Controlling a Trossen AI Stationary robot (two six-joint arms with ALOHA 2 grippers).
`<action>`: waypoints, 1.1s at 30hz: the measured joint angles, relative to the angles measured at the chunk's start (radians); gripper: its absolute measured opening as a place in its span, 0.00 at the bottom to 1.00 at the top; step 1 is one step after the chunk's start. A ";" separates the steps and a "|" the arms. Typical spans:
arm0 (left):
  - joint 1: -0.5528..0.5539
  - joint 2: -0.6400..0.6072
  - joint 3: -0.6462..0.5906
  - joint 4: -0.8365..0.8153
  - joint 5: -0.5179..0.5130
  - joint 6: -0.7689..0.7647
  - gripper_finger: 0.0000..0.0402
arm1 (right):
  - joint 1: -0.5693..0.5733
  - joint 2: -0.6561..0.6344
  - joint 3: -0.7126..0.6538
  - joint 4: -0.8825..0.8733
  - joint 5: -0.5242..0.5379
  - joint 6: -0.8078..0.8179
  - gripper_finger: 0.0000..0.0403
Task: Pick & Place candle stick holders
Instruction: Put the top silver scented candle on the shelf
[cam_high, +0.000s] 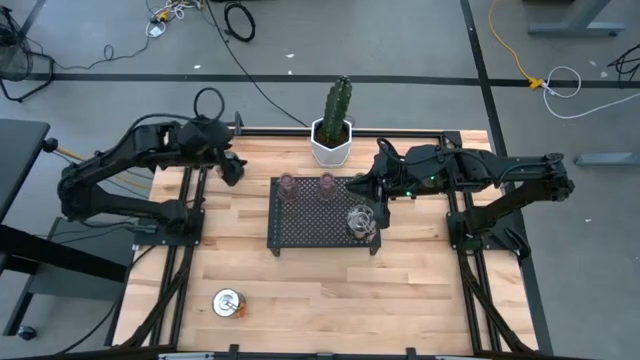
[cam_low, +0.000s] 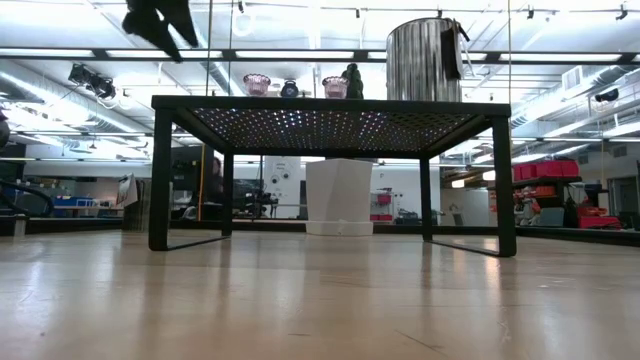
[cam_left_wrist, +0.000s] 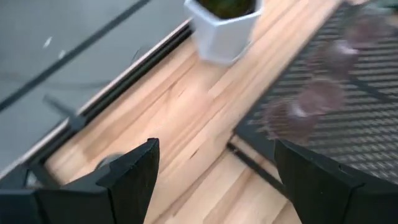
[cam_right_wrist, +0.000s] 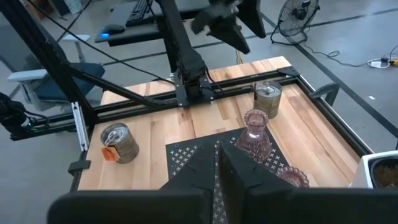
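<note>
The black mesh tray (cam_high: 325, 215) is sitting mid-surface, carrying two pinkish glass holders (cam_high: 288, 183) along its back edge and a shiny silver can (cam_high: 360, 221) at its right front corner; another silver can (cam_high: 228, 302) is standing on the wood out front. The glass ones are looking light, slick and breakable, so pinching across the rim seems safest. Left claw (cam_left_wrist: 214, 174) is hanging wide and empty by the tray's back-left corner; right claw (cam_right_wrist: 217, 163) is pinched narrow over its right end.

**Holders and cans split between raised tray and bare table**

The mesh tray (cam_high: 322, 215) stands mid-table on legs, with the cactus pot (cam_high: 331, 141) just behind its rear edge. Two glassy holders (cam_high: 288, 184) (cam_high: 326, 183) sit side by side along the tray's back edge; a metal can (cam_high: 360, 220) stands on its front right corner. Another metal can (cam_high: 229, 302) rests on the table (cam_high: 420, 300), well apart, toward the front left.
</note>
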 joint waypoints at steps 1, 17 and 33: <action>0.019 0.010 0.000 -0.014 0.000 -0.012 0.79 | 0.000 0.000 0.000 0.000 0.000 0.000 0.06; 0.291 0.237 0.000 -0.116 0.060 -0.006 0.80 | 0.000 0.000 0.000 -0.035 -0.001 0.006 0.06; 0.507 0.398 0.000 -0.129 0.243 0.130 0.97 | 0.000 0.000 0.000 -0.056 -0.053 0.045 0.06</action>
